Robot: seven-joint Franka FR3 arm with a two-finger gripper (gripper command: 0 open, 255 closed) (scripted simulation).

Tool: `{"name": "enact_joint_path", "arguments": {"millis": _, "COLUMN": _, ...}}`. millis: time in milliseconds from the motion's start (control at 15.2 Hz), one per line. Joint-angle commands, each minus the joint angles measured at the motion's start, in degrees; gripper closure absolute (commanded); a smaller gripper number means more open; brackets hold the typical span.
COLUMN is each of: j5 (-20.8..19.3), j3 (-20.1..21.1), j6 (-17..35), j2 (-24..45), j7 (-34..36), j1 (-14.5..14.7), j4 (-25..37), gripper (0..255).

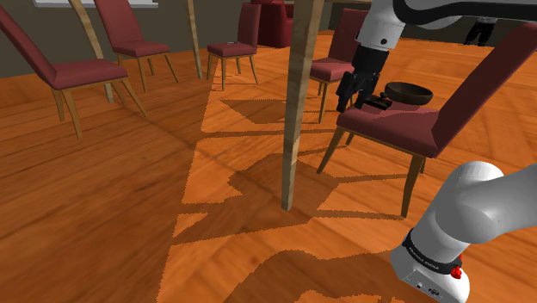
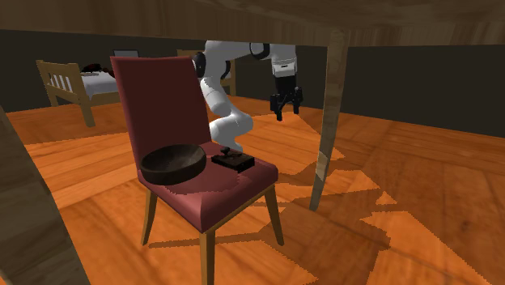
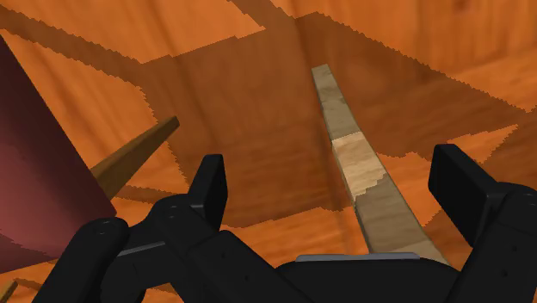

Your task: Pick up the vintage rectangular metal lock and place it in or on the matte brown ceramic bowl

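Observation:
A dark, flat rectangular lock (image 2: 232, 160) with a small upright knob lies on the maroon chair seat (image 2: 235, 190). A dark brown bowl (image 2: 172, 163) stands right beside it on the same seat. In the shoulder view the bowl (image 1: 409, 92) sits toward the back of the seat and the lock (image 1: 379, 104) lies in front of it. My gripper (image 2: 286, 113) hangs in the air off to the side of the chair, above floor level. It is open and holds nothing. In the wrist view the gripper (image 3: 334, 185) points at the wooden floor, with the seat's edge (image 3: 39, 181) beside one finger.
A pale wooden table leg (image 1: 297, 103) stands close to the chair, also visible as the table leg (image 2: 328, 121) and the table leg (image 3: 357, 172). The tabletop runs overhead. More maroon chairs (image 1: 73, 73) stand across the floor. A bed (image 2: 81, 85) sits far back.

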Motion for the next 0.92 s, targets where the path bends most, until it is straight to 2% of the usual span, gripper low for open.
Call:
{"name": "enact_joint_path", "arguments": {"millis": 0, "j5": 0.0, "j3": 0.0, "j6": 0.0, "j2": 0.0, "j7": 0.0, "j1": 0.0, "j4": 0.0, "gripper": 0}}
{"name": "enact_joint_path", "arguments": {"millis": 858, "j5": -9.08, "j3": -15.03, "j6": -2.22, "j2": 10.69, "j7": -16.56, "j1": -4.85, "j4": 9.74, "gripper": 0}}
